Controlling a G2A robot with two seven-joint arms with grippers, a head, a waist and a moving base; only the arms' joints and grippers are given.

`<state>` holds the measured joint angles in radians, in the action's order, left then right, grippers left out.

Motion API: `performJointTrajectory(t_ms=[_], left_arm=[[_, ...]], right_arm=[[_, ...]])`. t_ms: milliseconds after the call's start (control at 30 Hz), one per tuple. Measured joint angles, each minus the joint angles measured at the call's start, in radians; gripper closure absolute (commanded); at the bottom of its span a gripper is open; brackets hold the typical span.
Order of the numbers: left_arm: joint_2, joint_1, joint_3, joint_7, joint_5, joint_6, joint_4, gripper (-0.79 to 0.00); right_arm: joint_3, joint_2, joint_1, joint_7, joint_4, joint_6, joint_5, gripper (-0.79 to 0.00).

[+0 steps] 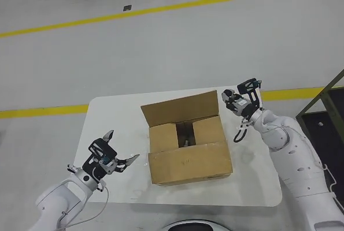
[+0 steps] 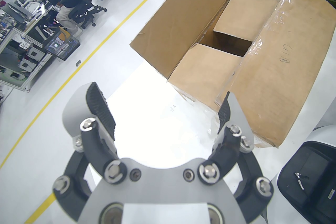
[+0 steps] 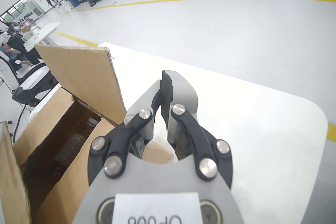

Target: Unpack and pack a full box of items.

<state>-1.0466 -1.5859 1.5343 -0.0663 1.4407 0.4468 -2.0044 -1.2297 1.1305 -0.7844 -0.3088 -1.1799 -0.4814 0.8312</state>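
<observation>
A brown cardboard box (image 1: 188, 151) stands in the middle of the white table (image 1: 117, 112). Its rear flap (image 1: 180, 108) stands open. The two inner flaps (image 2: 207, 66) are folded in, leaving a dark gap (image 1: 185, 136) between them where something pale shows dimly. The taped front flap (image 2: 281, 62) stands raised. My left gripper (image 1: 121, 146) hovers open and empty over the table beside the box's near corner; it is seen close up as the left gripper (image 2: 160, 93). My right gripper (image 3: 164, 83) is shut on nothing, just off the rear flap's far corner (image 3: 107, 51), also seen as the right gripper (image 1: 228, 97).
A dark green framed cart (image 1: 333, 110) stands just past the table's edge on the right arm's side. Bare tabletop (image 3: 249, 114) lies beyond the right gripper and around the left gripper. A yellow floor line (image 1: 39, 111) runs behind the table.
</observation>
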Motion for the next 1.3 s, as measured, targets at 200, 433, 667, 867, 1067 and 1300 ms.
performJointTrajectory(t_ms=[200, 433, 667, 867, 1067, 1300], left_arm=[[0.0, 0.0, 0.0, 0.0, 0.0, 0.0, 0.0, -0.785], [0.0, 0.0, 0.0, 0.0, 0.0, 0.0, 0.0, -0.785], [0.0, 0.0, 0.0, 0.0, 0.0, 0.0, 0.0, -0.785], [0.0, 0.0, 0.0, 0.0, 0.0, 0.0, 0.0, -0.785], [0.0, 0.0, 0.0, 0.0, 0.0, 0.0, 0.0, -0.785], [0.0, 0.0, 0.0, 0.0, 0.0, 0.0, 0.0, -0.785]], right_arm=[[0.047, 0.016, 0.074, 0.013, 0.1, -0.1, -0.046, 0.0], [0.031, 0.006, 0.076, -0.016, 0.102, -0.231, -0.073, 0.0], [-0.013, -0.017, 0.031, -0.082, 0.015, -0.304, -0.079, 0.0], [-0.05, -0.041, -0.04, -0.173, -0.099, -0.361, -0.088, 0.0], [-0.064, -0.06, -0.102, -0.264, -0.197, -0.423, -0.155, 0.0], [0.011, -0.06, -0.115, -0.376, -0.242, -0.366, -0.268, 0.0]])
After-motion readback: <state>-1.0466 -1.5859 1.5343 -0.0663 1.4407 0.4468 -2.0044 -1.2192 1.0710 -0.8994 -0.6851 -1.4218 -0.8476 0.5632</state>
